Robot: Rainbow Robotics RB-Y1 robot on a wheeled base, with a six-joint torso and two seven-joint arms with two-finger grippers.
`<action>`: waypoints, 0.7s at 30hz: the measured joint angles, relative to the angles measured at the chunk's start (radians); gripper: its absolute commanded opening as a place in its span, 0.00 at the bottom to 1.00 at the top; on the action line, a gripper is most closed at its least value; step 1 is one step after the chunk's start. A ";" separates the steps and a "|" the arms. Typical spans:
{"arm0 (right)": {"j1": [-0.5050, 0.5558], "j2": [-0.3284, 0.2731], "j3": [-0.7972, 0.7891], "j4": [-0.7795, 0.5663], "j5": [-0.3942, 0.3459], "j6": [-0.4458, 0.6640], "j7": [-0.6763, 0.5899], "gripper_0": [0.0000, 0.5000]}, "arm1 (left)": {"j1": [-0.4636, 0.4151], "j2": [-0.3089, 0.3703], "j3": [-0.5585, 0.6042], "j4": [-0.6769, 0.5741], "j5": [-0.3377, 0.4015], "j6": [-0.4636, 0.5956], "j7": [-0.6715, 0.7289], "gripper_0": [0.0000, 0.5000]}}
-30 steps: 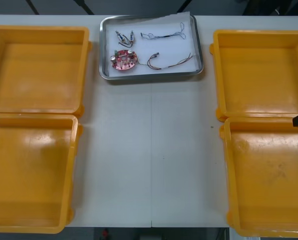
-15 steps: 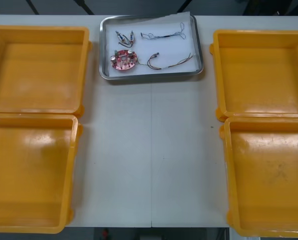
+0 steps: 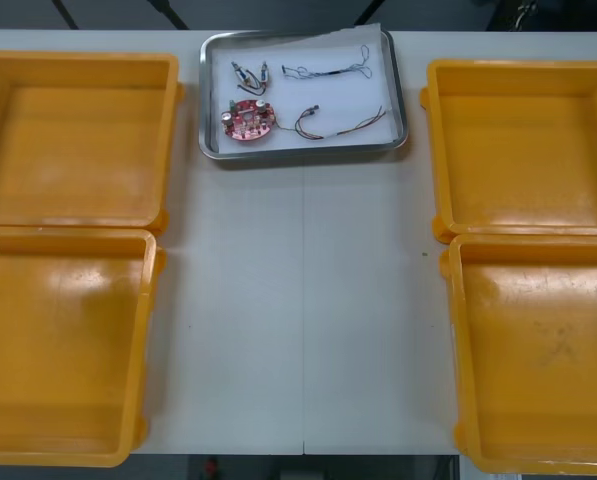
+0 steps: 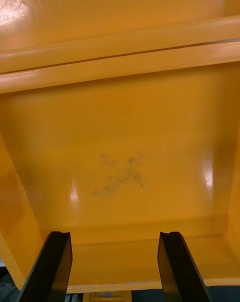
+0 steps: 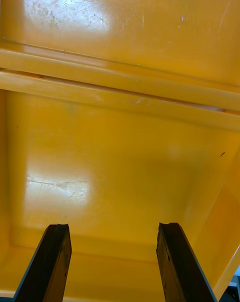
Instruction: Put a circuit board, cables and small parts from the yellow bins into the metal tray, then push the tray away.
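Note:
The metal tray [image 3: 402,112], white inside, sits at the table's far edge between the bins. It holds a round red circuit board [image 3: 248,120], small metal parts [image 3: 249,73], a blue and white cable [image 3: 328,68] and a red and yellow cable [image 3: 338,122]. My left gripper [image 5: 112,262] hangs open over the near left yellow bin [image 5: 120,162], nothing between its fingers. My right gripper [image 4: 117,267] is open above the near right yellow bin [image 4: 120,147], also holding nothing. At the front view's side edges only the tips of both arms show.
Four yellow bins stand at the sides: far left [image 3: 73,135], near left [image 3: 63,350], far right [image 3: 523,145] and near right [image 3: 538,360]. All look bare inside. The near right bin's floor carries a dark scuff [image 4: 120,174].
The right arm's tip has drawn back toward the front view's right edge and a little nearer. The tray, its contents and the left arm have not moved.

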 measured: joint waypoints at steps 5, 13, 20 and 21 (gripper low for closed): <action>0.000 0.000 0.000 0.000 0.000 0.000 0.000 1.00 | 0.000 0.000 0.000 0.000 0.000 0.000 0.000 1.00; 0.001 0.000 0.000 0.000 0.000 0.000 0.000 1.00 | 0.000 0.000 0.000 0.000 0.000 0.000 0.000 1.00; 0.001 0.000 0.000 0.000 0.000 0.000 0.000 1.00 | 0.000 0.000 0.000 0.000 0.000 0.000 0.000 1.00; 0.001 0.000 0.000 0.000 0.000 0.000 0.000 1.00 | 0.000 0.000 0.000 0.000 0.000 0.000 0.000 1.00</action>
